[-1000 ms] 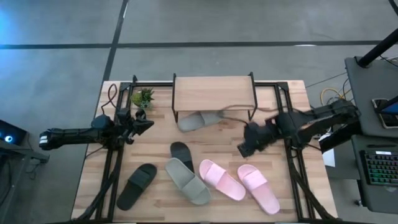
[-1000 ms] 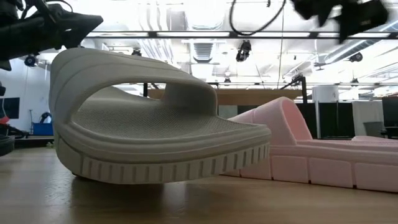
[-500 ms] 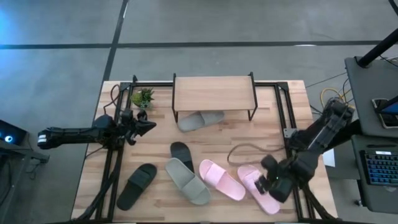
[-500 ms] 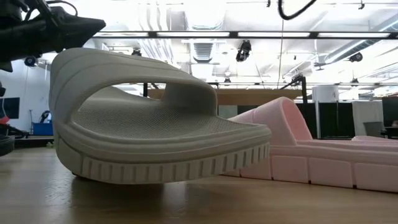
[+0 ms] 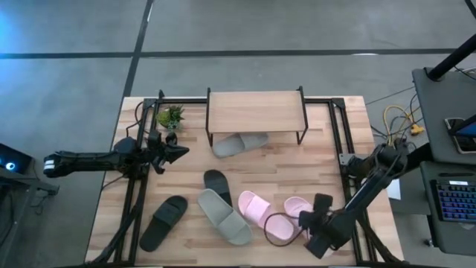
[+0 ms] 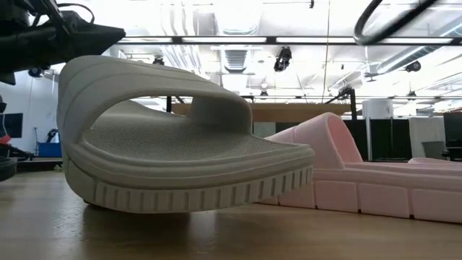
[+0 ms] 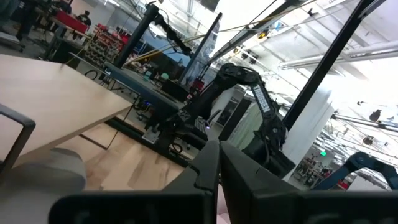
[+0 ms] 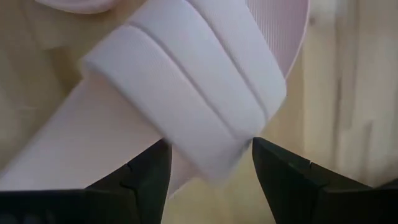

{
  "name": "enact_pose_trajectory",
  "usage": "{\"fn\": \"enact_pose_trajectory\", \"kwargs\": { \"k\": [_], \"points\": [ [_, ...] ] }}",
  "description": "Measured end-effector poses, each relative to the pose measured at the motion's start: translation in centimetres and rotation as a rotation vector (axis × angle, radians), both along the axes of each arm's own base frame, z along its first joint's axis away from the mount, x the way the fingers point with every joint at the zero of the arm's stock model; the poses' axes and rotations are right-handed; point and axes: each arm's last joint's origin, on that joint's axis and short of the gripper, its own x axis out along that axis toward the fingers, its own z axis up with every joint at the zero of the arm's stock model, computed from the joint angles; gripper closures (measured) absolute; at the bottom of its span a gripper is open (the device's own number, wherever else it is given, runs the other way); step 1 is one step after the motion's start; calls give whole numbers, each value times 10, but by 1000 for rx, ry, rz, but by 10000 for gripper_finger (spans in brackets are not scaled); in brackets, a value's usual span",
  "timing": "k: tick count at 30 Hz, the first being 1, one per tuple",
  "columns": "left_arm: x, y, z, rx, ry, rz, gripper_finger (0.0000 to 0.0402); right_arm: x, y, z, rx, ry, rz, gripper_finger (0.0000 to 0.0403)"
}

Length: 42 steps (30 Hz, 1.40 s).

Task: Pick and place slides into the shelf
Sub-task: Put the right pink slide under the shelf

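Observation:
My right gripper [image 5: 314, 223] is low over the right pale pink slide [image 5: 297, 208] near the table's near right corner. It is open, with one finger on each side of the slide's wide strap [image 8: 186, 93], and its own body hides part of the slide. The other pink slide [image 5: 258, 211], a grey slide [image 5: 223, 217] and two black slides [image 5: 217, 182] [image 5: 163, 222] lie on the table. A second grey slide [image 5: 238, 144] lies under the shelf [image 5: 255, 110]. My left gripper [image 5: 178, 151] is shut and empty at the table's left.
A small green plant [image 5: 171, 117] stands at the far left beside the shelf. A loose cable loop [image 5: 279, 228] from the right arm hangs over the pink slides. Black frame rails [image 5: 134, 201] run along both table sides.
My right gripper has swung from beside the shelf's right end toward the table's near edge. It has come down over the right pink slide, its fingers now pointing down astride the strap. The slides have not moved.

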Motion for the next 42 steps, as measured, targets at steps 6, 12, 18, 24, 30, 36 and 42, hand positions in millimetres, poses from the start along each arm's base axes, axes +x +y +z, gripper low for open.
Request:
{"fn": "enact_pose_trajectory", "kwargs": {
  "k": [6,12,18,24,30,36,42],
  "points": [
    [0,0,0,0,-4,0,402,9,-4,-7,-111,-60,72,188],
    [0,0,0,-1,-2,1,402,18,-15,-9,-150,-72,50,201],
    [0,0,0,-1,-2,1,402,31,-27,-14,-137,-78,61,304],
    [0,0,0,-1,-3,1,402,42,-42,-19,-123,-90,-12,387],
    [0,0,0,-1,-4,2,402,52,-65,-5,-184,-225,-152,389],
    [0,0,2,0,-7,1,402,55,-92,49,-216,-506,-289,390],
    [0,0,2,0,-10,1,402,49,-136,98,-356,-632,-344,390]
  ]
}}
